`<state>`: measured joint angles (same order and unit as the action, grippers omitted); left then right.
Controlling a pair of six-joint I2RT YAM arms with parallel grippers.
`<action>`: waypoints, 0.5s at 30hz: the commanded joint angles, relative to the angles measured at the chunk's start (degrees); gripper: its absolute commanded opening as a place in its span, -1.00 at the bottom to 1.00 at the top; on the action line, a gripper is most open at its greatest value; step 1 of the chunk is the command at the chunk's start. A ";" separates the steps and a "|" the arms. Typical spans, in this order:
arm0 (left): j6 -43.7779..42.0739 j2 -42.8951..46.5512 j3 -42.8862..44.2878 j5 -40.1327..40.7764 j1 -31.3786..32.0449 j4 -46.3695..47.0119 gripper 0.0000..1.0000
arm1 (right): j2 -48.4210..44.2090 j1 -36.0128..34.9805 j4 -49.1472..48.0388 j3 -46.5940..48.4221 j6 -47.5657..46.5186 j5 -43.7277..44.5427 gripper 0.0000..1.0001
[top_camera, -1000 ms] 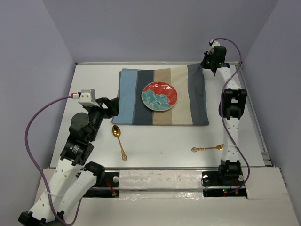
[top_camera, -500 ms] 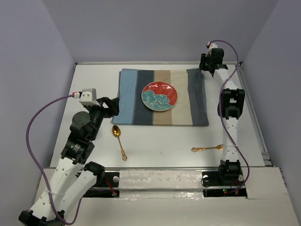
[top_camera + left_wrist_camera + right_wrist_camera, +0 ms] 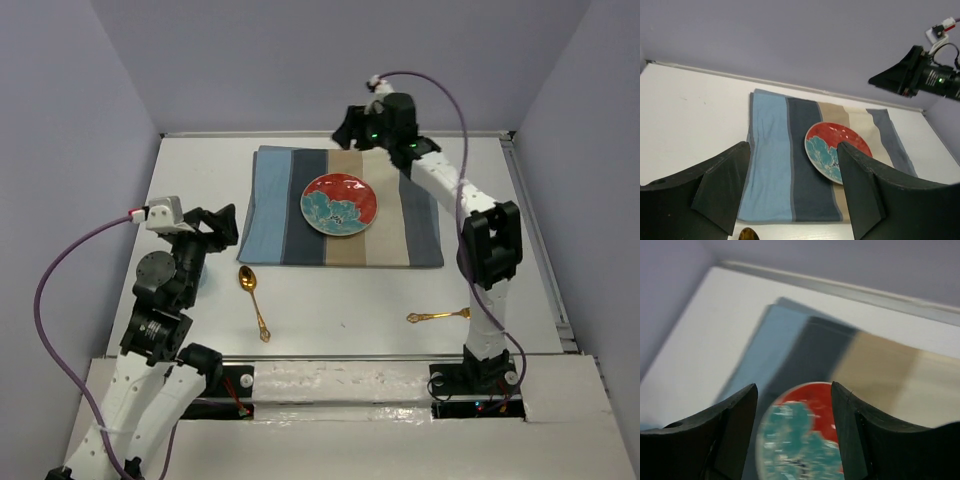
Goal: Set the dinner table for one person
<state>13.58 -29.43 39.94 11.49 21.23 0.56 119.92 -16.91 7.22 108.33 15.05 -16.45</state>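
Striped cloth mat (image 3: 270,205) lies toward the far edge of the table (image 3: 350,295), a red-and-teal plate (image 3: 340,204) on it; left hand (image 3: 792,147) and right hand (image 3: 793,387) both gape empty.

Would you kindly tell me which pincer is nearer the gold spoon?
Left. The left pincer hovers just beyond the spoon; the right pincer is far off, above the plate.

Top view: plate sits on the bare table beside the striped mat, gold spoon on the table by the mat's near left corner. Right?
Not quite. The plate sits on the striped mat, around its middle, not on the bare table beside it; the top view shows this. The gold spoon does lie on the table by the mat's near left corner.
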 commanded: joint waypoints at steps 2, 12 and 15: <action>0.82 4.81 1.71 6.09 -2.25 2.69 0.63 | -1.10 -18.40 -4.76 -2.87 7.97 -2.28 0.38; 2.06 15.18 3.56 11.63 -3.04 4.28 0.67 | 15.59 -36.61 -2.59 16.44 15.28 2.38 0.61; 2.15 17.03 2.16 11.72 -2.34 4.97 0.68 | 20.60 -39.60 0.24 24.19 15.36 3.70 0.75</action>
<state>15.44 -14.66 41.50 21.04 18.33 1.69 137.75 -53.82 5.45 123.66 28.82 -15.57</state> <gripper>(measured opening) 0.833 0.840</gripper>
